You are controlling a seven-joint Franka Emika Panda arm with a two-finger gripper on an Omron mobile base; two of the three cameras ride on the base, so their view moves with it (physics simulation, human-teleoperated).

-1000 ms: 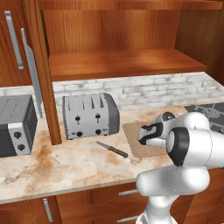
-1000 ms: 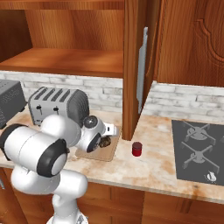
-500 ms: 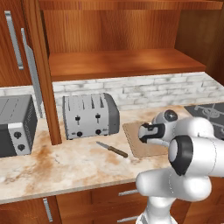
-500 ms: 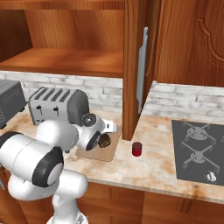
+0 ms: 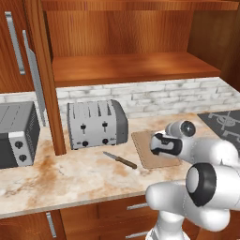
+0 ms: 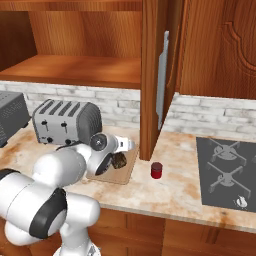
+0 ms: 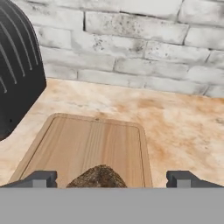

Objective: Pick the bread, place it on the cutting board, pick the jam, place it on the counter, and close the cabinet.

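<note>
The small, dark brown, rough-crusted round loaf of bread (image 7: 98, 177) lay on the flat light-tan wooden cutting board (image 7: 87, 144) with its rounded corners and groove border, at the bottom centre of the hand view. The robot's two-finger gripper (image 7: 111, 178) stood with its jaws wide apart, one dark tip on either side of the loaf and neither seeming to press on it. In the right base view the loaf (image 6: 119, 160) sat at lower centre on the board (image 6: 125, 170), just under the white wrist. So the bread step looked done.

The small red cylindrical jam jar (image 6: 156, 170) already stood on the beige-and-rust marbled stone bench (image 6: 175, 187), right of the board and near the foot of the open door. That step too looked finished, which left the closing of the reddish-brown wooden wall cabinet (image 5: 126, 70).

The next move, in my judgement, called for lifting the jaws clear of the loaf without nudging it, then reaching up to the open carved door with its long silver bar handle (image 6: 161, 80), in the upper middle of the right base view, and swinging it shut; the other door (image 5: 47, 79) stood open at the left of the left base view.

No brand, label or readable writing was visible on the jar, the grey four-slot toaster (image 5: 96, 124) or anything else.
</note>
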